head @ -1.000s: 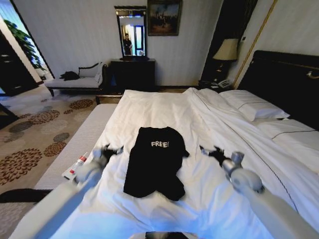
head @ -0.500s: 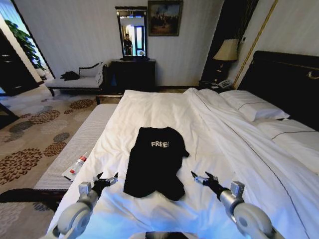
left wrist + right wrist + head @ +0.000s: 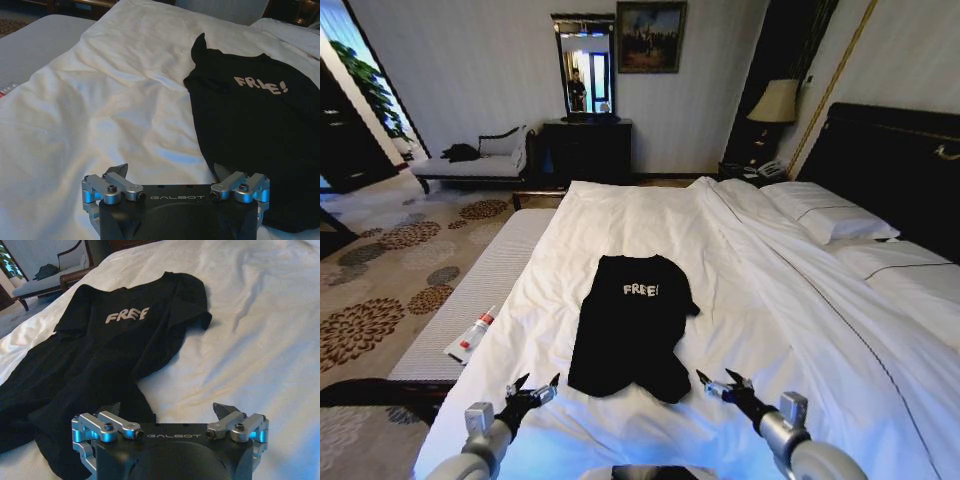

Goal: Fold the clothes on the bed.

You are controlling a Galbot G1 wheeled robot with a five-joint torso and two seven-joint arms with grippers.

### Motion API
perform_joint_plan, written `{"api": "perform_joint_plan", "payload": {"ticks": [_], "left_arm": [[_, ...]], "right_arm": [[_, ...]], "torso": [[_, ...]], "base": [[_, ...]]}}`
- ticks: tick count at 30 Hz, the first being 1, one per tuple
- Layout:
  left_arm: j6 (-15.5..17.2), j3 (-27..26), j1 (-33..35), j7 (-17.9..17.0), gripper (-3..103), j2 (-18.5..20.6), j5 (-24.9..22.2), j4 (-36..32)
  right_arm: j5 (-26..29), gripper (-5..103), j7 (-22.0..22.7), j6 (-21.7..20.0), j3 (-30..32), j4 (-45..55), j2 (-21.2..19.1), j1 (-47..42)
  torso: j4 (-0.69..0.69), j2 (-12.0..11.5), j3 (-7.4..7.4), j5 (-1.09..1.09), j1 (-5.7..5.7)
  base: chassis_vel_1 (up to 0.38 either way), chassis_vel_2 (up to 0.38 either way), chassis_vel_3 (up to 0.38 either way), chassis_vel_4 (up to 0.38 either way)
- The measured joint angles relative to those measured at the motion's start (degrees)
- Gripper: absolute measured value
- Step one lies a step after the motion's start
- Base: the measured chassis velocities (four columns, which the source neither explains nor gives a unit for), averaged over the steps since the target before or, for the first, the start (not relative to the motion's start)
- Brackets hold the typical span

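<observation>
Pre-grasp step: black T-shirt (image 3: 630, 325) lies rumpled mid-bed (image 3: 790, 300), left gripper (image 3: 532, 388) and right gripper (image 3: 722, 384) flank its hem, fingers spread wide, empty; next move probably needs pinching both hem corners.

White bed (image 3: 770, 290), black T-shirt (image 3: 625, 325) lying on it

A pale chaise (image 3: 470, 165) stands by the far wall with a small dark heap (image 3: 459, 152) on it. Beside it, a dark dresser (image 3: 585, 150) carries a tall mirror (image 3: 585, 68), next to a framed painting (image 3: 649, 35). A lamp (image 3: 775, 102) glows near the corner. A flower-patterned carpet (image 3: 390, 270) covers the floor.
</observation>
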Motion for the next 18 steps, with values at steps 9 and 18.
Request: {"api": "perform_joint_plan", "payload": {"ticks": [9,18], "left_arm": [[0.0,-0.2,-0.2,-0.5,98,0.0,0.1,-0.7],[0.1,-0.1,-0.3,-0.9,100,0.0,0.3,-0.9]], "right_arm": [[0.6,90,0.1,-1.6,-2.4,-3.3,-0.4,2.9],[1.3,88,0.4,-2.5,-3.8,-4.1,-0.9,4.2]], "torso": [[0.01,0.0,0.0,0.0,0.0],[0.0,0.0,0.0,0.0,0.0]], "base": [[0.0,0.0,0.0,0.0],[0.0,0.0,0.0,0.0]]}}
